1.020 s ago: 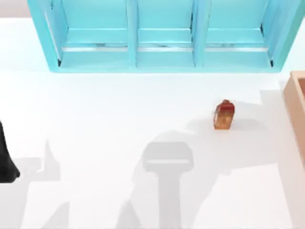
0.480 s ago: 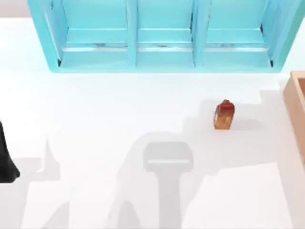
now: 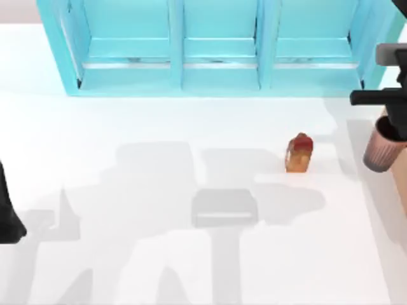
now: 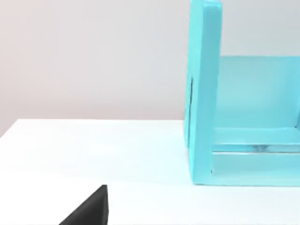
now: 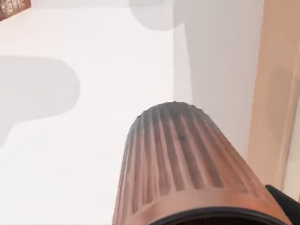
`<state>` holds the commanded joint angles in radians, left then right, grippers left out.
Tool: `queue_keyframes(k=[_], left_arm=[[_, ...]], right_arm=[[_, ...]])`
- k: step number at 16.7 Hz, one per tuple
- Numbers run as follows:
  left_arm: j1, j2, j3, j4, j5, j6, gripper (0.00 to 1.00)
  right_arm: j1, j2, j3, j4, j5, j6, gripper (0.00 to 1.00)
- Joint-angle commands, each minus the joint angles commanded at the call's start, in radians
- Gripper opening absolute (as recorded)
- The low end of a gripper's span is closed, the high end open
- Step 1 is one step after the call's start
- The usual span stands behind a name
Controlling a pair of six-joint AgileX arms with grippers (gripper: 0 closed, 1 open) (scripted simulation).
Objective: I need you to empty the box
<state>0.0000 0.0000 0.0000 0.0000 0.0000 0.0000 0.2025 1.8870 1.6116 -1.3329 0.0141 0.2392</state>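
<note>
Right gripper [image 3: 389,127] grasping ribbed cup [image 3: 380,152] at counter [image 3: 159,254] right edge, beside box [image 5: 276,84]; left arm parked at left edge, gripper state indeterminable.

My right arm has come into the top view at about three o'clock, where a second ago there was only bare table and the edge of the box [image 3: 399,190]. My right gripper [image 3: 389,130] now hangs there with a ribbed, brownish cup [image 3: 380,152] clamped in it, lifted over the table just beside the box's near wall. In the right wrist view the cup [image 5: 187,164] hangs above the white table [image 5: 84,140] beside that tan wall. The shadows on the table have also shifted, spreading wider toward nine o'clock than before.
</note>
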Motion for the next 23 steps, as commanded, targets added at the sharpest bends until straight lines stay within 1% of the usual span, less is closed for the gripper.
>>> queue_keyframes(k=[4,6,8,14,20,23], left_arm=[[0.000,0.000,0.000,0.000,0.000,0.000,1.00],[0.000,0.000,0.000,0.000,0.000,0.000,1.00],[0.000,0.000,0.000,0.000,0.000,0.000,1.00],[0.000,0.000,0.000,0.000,0.000,0.000,1.00],[0.000,0.000,0.000,0.000,0.000,0.000,1.00],[0.000,0.000,0.000,0.000,0.000,0.000,1.00]], right_arm=[[0.298,-0.055,-0.171,0.101,0.011,0.298,0.00],[0.399,-0.080,-0.241,0.144,0.016,0.400,0.00],[0.459,-0.099,-0.289,0.173,0.018,0.459,0.00],[0.472,-0.096,-0.306,0.184,0.017,0.477,0.00],[0.481,-0.054,-0.408,0.343,0.019,0.484,0.00],[0.484,-0.046,-0.417,0.354,0.019,0.486,0.00]])
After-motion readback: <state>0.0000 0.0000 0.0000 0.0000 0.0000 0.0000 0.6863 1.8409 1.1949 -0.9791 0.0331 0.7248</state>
